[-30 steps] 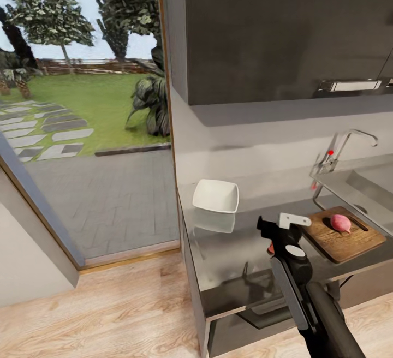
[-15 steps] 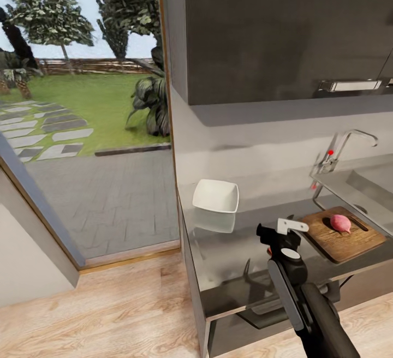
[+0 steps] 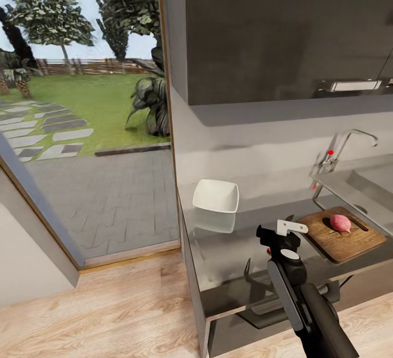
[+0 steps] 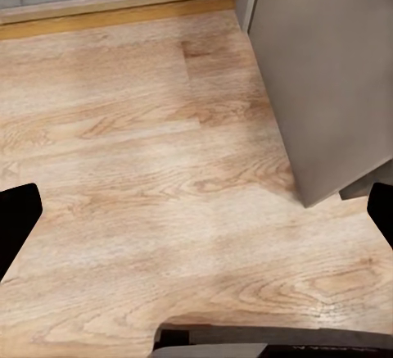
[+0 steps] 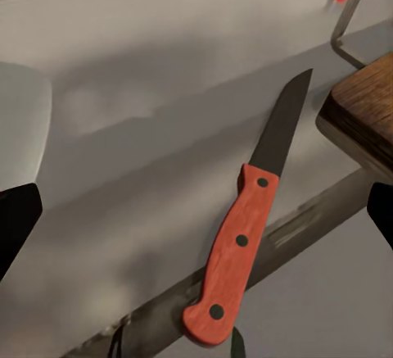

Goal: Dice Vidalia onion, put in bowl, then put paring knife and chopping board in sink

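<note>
Grey reflective tabletop [image 3: 234,249] along a grey wall, under dark upper cabinets, beside a tall window onto a lawn and paving. One Vidalia onion [image 3: 340,222], pinkish, lying whole on the far half of the one chopping board [image 3: 343,234], out of the sink. One paring knife [image 5: 250,235] flat on the tabletop, red three-rivet handle at the front edge, dark blade aimed at the wall, just beside the board's corner [image 5: 360,116] but apart from it; in the head view almost wholly hidden beneath the right gripper, a speck of red at most. One bowl [image 3: 216,196], white and squarish, holding nothing, near the tabletop's window end, well apart from the board; its rim [image 5: 20,120] seen at the edge of the right wrist view. One sink [image 3: 363,186] past the board, steel drainboard and angular chrome tap [image 3: 343,150] with a red dot; inside of the basin too little seen to tell. Right gripper [image 3: 281,232] poised over the knife, spread wide, dark fingertips [image 5: 16,223] at both edges of the wrist view with the knife between and untouched. Left gripper [image 4: 196,219] spread wide too, clasping nothing, pointed down at light wooden floor [image 4: 147,178] near a grey cabinet side [image 4: 327,71].
</note>
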{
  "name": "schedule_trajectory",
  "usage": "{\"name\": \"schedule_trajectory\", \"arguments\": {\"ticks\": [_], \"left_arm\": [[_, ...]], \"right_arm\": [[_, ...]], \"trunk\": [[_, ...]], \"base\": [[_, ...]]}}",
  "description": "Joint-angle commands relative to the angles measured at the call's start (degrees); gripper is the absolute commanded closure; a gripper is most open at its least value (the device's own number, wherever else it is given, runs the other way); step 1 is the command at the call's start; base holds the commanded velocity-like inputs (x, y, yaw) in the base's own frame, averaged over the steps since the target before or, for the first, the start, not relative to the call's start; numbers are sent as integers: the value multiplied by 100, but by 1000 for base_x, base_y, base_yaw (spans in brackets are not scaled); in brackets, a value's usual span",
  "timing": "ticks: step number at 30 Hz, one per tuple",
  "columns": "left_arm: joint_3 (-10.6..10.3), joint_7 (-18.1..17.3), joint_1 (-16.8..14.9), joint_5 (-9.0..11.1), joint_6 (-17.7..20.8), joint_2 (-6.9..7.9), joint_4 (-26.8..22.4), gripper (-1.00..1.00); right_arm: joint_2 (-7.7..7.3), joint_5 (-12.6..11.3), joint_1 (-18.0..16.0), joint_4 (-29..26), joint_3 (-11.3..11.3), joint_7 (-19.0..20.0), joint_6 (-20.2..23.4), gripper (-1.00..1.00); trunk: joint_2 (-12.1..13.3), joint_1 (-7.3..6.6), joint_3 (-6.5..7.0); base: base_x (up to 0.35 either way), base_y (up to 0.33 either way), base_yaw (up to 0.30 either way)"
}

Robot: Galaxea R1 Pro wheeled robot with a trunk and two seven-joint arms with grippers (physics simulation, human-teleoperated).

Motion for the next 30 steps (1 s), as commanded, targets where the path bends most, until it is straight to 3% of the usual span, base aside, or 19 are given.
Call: {"name": "schedule_trajectory", "arguments": {"ticks": [1,30], "left_arm": [[-37,29,-1,58,-12,9,-4,-100],[-37,29,-1,58,-12,0,41,-100]], "right_arm": [[-4,-48,-6,-6,11,-54,17,-100],[-35,-54,-6,-12,-21,-54,26,-100]], "trunk": [[-11,4,-11],[-11,4,-28]], "base": [[0,0,0],[0,0,0]]}}
